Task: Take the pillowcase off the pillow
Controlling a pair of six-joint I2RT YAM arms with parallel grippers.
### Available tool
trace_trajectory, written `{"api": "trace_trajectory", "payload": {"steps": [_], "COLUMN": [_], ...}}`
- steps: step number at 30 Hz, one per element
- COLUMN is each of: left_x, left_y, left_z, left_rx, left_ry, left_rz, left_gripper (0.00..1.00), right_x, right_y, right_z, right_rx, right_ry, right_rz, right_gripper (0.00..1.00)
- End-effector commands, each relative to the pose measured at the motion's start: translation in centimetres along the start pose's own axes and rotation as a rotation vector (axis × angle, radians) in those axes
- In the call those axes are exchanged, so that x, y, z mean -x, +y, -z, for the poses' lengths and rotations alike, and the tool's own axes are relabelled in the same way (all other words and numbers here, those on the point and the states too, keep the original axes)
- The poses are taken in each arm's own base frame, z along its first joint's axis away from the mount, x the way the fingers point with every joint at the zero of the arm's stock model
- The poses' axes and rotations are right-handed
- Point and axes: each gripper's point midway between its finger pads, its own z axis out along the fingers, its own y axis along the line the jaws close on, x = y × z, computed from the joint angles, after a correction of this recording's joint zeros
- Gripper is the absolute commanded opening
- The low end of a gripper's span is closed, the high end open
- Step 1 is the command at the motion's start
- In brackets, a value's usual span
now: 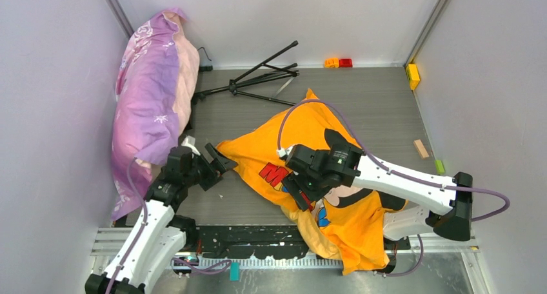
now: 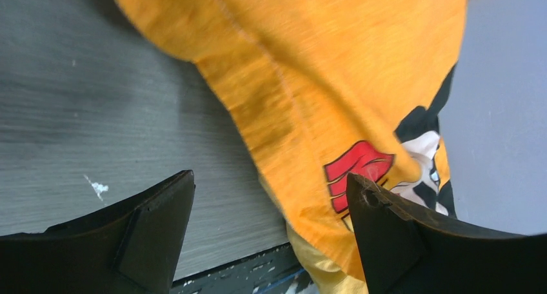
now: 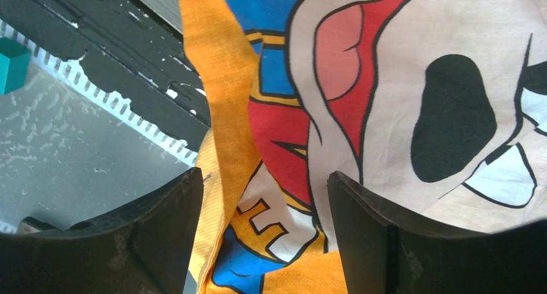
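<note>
**Grey tabletop, orange case hanging off the near edge: slip and mis-grab risk**

Grey tabletop (image 1: 374, 100), boxed in by pale walls. Far left, a pink-purple floral pillow (image 1: 151, 94) leans on the wall; it is not the target. The left pincer (image 1: 219, 162) is near it, jaws spread and nothing held, aimed at the left corner of the pillowcase (image 1: 303, 133). The pillowcase lies crumpled mid-tabletop, with its near part draped over the front edge. The right pincer (image 1: 300, 192) hovers over the printed face, jaws apart, no cloth visibly pinched. The only pillow in view is the floral one; the case lies flat, with no pillow inside.

Risks, my read:
- The left arm is close to the floral pillow, so a swing could drag it.
- The left jaws closing at the hem may catch only one layer, or none, because the cloth lies flat.
- The right jaws taking the top layer and pulling nearward could slide the whole case off the tabletop.
- The cable (image 1: 309, 104) arcing over the case could snag.

Views:
- Only the top view shows the floral pillow and the tripod (image 1: 258, 81).
- All three views show a paler yellow layer under the orange hem.
- Only the right wrist view shows a loose orange fold lying under its jaws.
</note>
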Motion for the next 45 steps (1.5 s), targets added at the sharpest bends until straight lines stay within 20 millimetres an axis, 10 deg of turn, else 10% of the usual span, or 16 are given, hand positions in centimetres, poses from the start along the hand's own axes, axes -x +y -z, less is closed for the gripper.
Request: {"api": "trace_trajectory", "payload": {"steps": [1, 11, 25, 29, 33, 45], "left_x": [-3.0, -3.3, -4.6, -4.6, -3.1, 10.7], "left_y": [0.5, -2.1, -2.7, -2.9, -3.4, -14.0], "left_z": [-1.0, -2.6, -5.6, -6.2, -6.2, 4.7], "left_rx": [-0.040, -0.185, -0.211, -0.219, -0.195, -0.119], "left_ry": [0.135, 0.169, 0.218, 0.220, 0.177, -0.280], "left_rz": [0.103, 0.102, 0.105, 0.086, 0.014, -0.334], "left_gripper": [0.88, 0.68, 0.56, 0.30, 0.00, 0.00], "right_x": [1.2, 1.6, -4.5, -5.9, -3.6, 9.5], "right_y": [0.8, 3.4, 3.8, 3.5, 3.5, 6.6], "right_z": [1.7, 3.9, -1.1, -3.0, -2.5, 8.6], "right_rx": [-0.004, -0.041, -0.071, -0.100, -0.106, 0.060], "right_ry": [-0.063, -0.170, 0.081, 0.156, 0.040, -0.551], "right_rz": [0.035, 0.078, 0.085, 0.111, 0.115, 0.059], "right_gripper": [0.73, 0.67, 0.62, 0.35, 0.01, 0.00]}}
